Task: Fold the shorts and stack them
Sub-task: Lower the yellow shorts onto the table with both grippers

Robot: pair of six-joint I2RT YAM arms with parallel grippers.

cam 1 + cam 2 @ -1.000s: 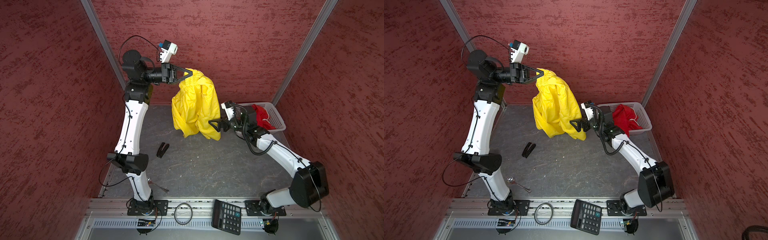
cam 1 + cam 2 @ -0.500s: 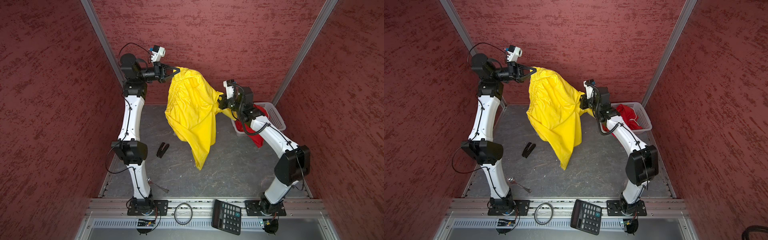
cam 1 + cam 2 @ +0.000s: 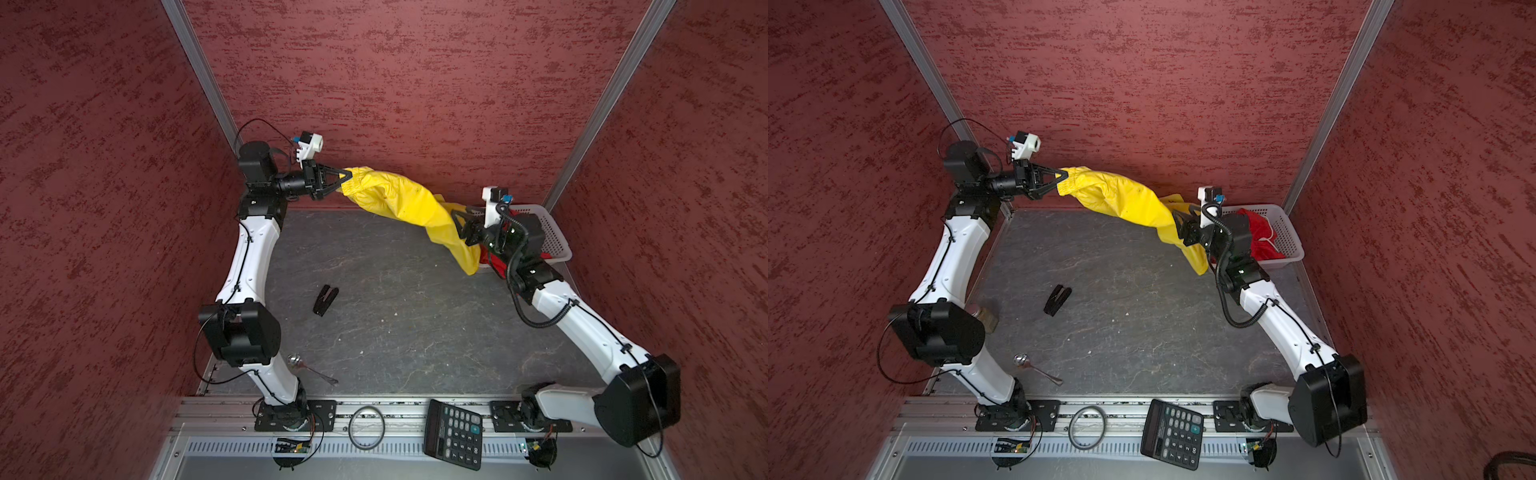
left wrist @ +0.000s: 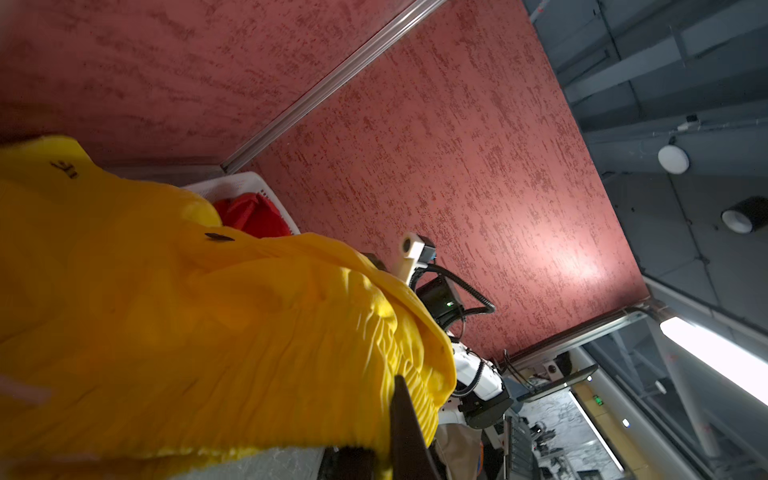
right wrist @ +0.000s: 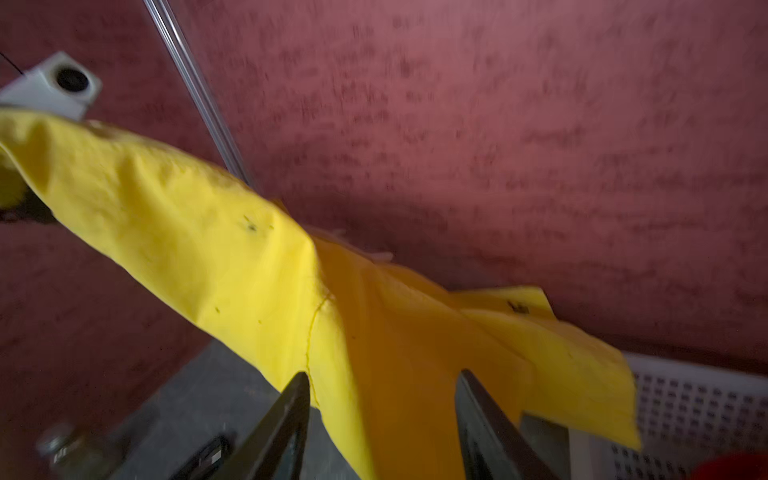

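The yellow shorts (image 3: 399,199) (image 3: 1121,199) hang in the air as a stretched band between the two arms. My left gripper (image 3: 343,183) (image 3: 1061,178) is shut on the gathered elastic waistband; one dark finger (image 4: 405,432) presses into it. My right gripper (image 3: 457,228) (image 3: 1177,226) is open at the other end, raised beside the basket. Its jaws (image 5: 382,382) stand well apart with yellow cloth (image 5: 208,249) passing between them, and one leg droops below. The red shorts (image 3: 1260,237) (image 4: 253,216) lie bunched in the white basket (image 3: 1287,232) (image 3: 557,237).
On the grey table a black clip (image 3: 325,300) lies left of centre and a metal spoon (image 3: 309,368) near the left arm's base. A calculator (image 3: 454,434) and a ring (image 3: 365,428) rest on the front rail. Red walls close in on three sides.
The right arm has risen beside the basket, and its jaws have parted. The yellow shorts went from a hanging sheet to a stretched band.
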